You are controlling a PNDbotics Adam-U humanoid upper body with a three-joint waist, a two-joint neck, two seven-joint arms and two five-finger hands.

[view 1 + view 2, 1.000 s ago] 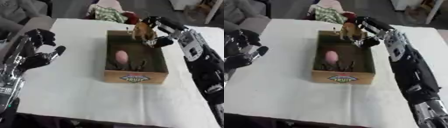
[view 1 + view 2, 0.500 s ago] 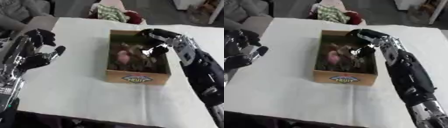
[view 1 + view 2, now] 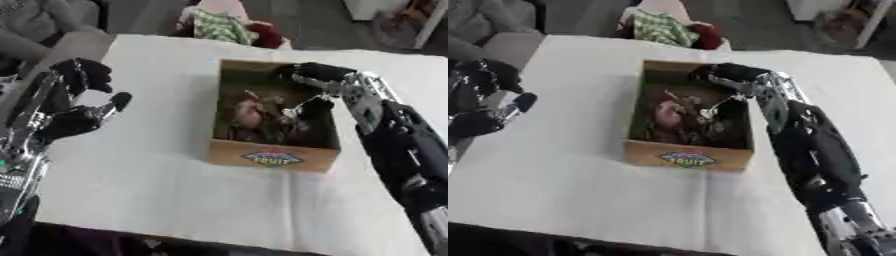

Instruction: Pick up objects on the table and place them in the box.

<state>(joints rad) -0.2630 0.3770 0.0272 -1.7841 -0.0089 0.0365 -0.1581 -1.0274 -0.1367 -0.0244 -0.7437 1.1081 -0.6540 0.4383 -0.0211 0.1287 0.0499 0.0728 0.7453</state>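
I see a matt brown cardboard box (image 3: 273, 155) with a printed paper label on its front wall, standing on a table (image 3: 175, 190) covered in smooth white matt cloth. My right hand (image 3: 317, 75) and left hand (image 3: 74, 107) look like black matt plastic with silver metal joints. Beyond the table's far edge lies soft green checked cloth (image 3: 219, 27).

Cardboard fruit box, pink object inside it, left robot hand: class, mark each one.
Cardboard fruit box (image 3: 273, 158), left eye view, front wall by the label.
Pink object (image 3: 245, 111), left eye view, its middle.
Left robot hand (image 3: 63, 122), left eye view, palm.
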